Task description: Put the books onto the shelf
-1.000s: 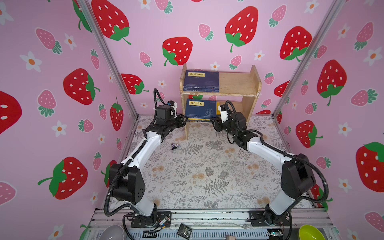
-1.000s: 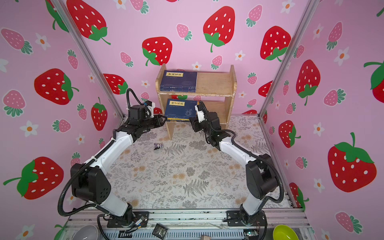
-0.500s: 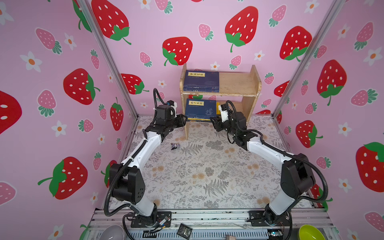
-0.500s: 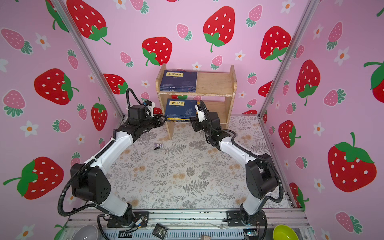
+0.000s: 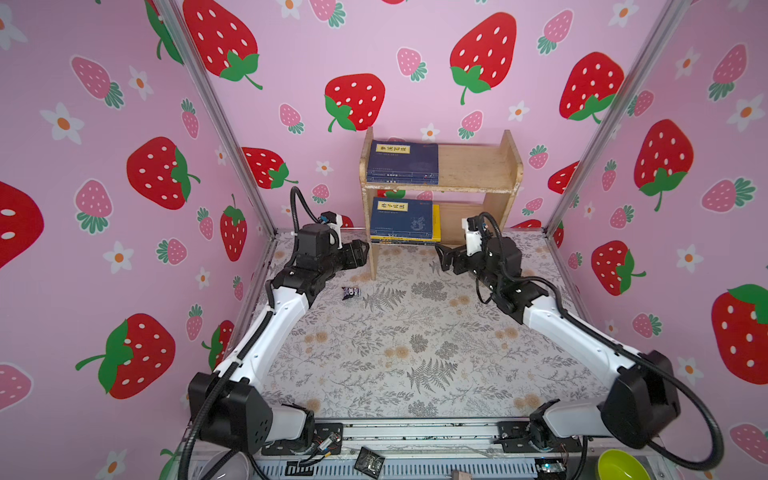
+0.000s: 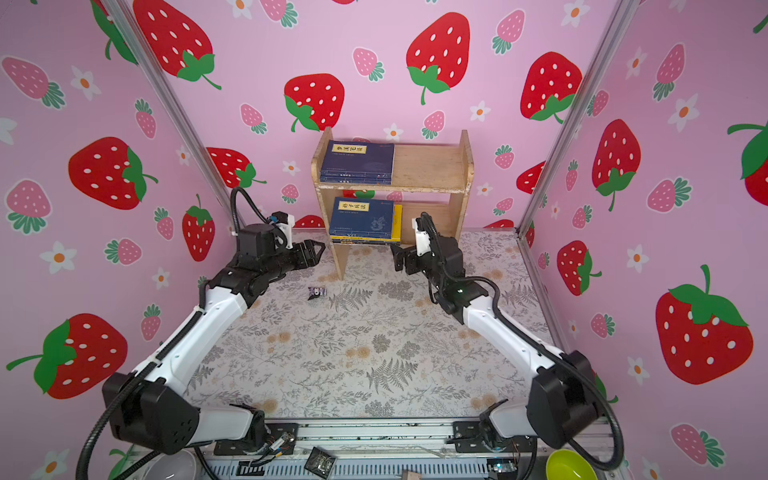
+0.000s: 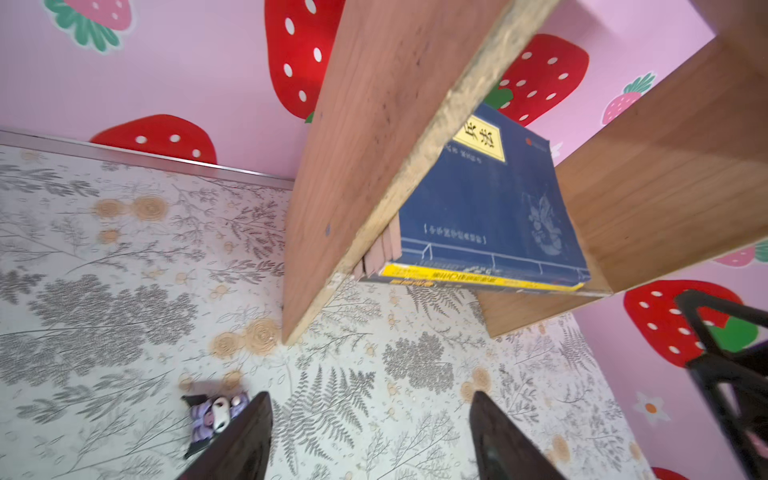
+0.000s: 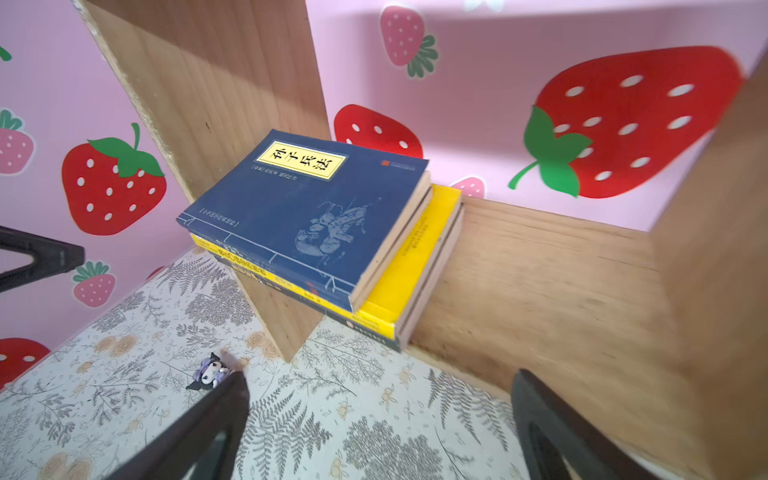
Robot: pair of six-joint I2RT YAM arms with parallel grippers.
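Note:
The wooden shelf point(image 5: 473, 166) point(image 6: 428, 166) stands against the back wall. On its upper tier lies a stack of navy books point(image 5: 403, 164) point(image 6: 357, 162). On the lower tier a navy book point(image 8: 307, 208) point(image 7: 490, 208) lies on top of a yellow book point(image 8: 419, 257) and others, stacked at the left end point(image 5: 401, 218). My left gripper point(image 5: 362, 251) point(image 7: 370, 395) is open and empty just outside the shelf's left side panel point(image 7: 374, 145). My right gripper point(image 5: 442, 257) point(image 8: 380, 376) is open and empty, low in front of the lower tier, right of the stack.
A tiny dark figurine point(image 5: 350, 292) point(image 6: 316, 292) point(image 8: 210, 372) lies on the floral mat, in front of the shelf's left leg and below my left gripper. Strawberry-print walls close in left, right and behind. A green bowl point(image 5: 619, 465) sits past the front rail.
Both grippers have opened wider. The right one has drawn back a little from the lower stack. The books and shelf have not moved.

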